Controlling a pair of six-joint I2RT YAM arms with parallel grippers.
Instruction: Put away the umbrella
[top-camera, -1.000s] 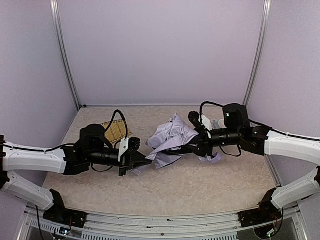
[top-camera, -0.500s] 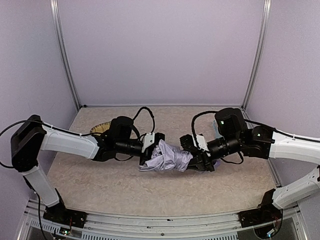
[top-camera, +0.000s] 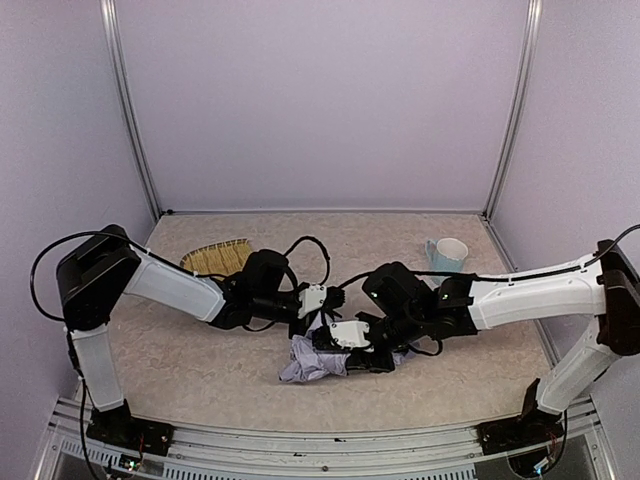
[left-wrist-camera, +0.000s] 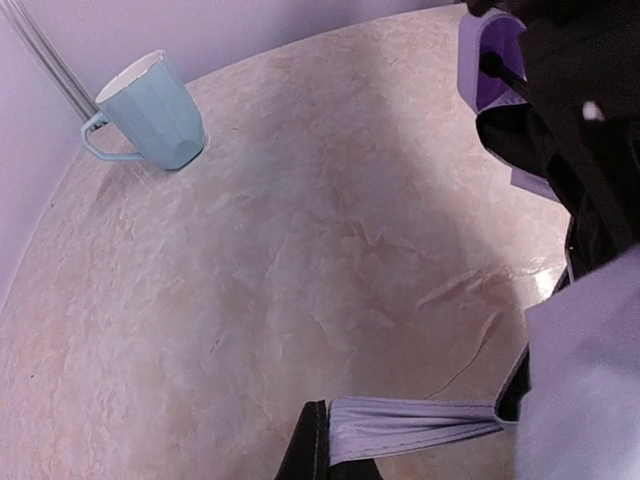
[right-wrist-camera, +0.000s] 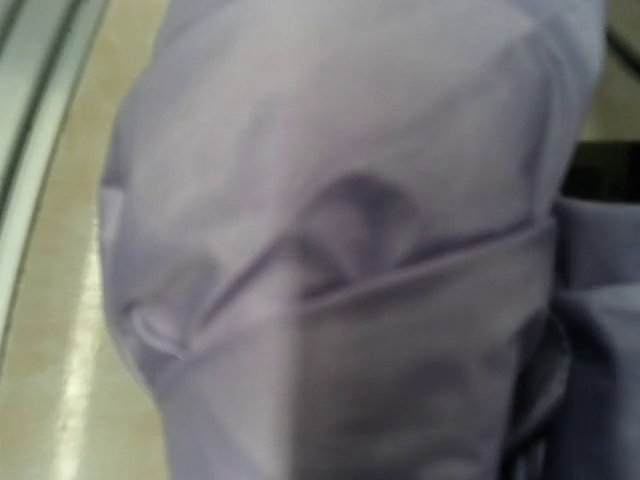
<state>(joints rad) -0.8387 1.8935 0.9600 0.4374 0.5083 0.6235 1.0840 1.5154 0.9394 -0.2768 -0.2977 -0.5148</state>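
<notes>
Left fingers (left-wrist-camera: 308, 452) tight on umbrella (top-camera: 312, 362)

- Worktop (top-camera: 200, 370): pale beige with a marbled pattern.
- Umbrella (top-camera: 312, 360): a crumpled lavender heap held up above the worktop, right at the left fingers (left-wrist-camera: 312, 450).
- Woven straw tray (top-camera: 215, 258): flat on the worktop, behind and to the left of those fingers, apart from them.
- Light blue mug (top-camera: 447, 255): upright on the worktop, well apart from the fingers, toward the back right.

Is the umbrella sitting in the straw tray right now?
No, the umbrella is held bunched above the table near the front, apart from the straw tray farther back left.
</notes>
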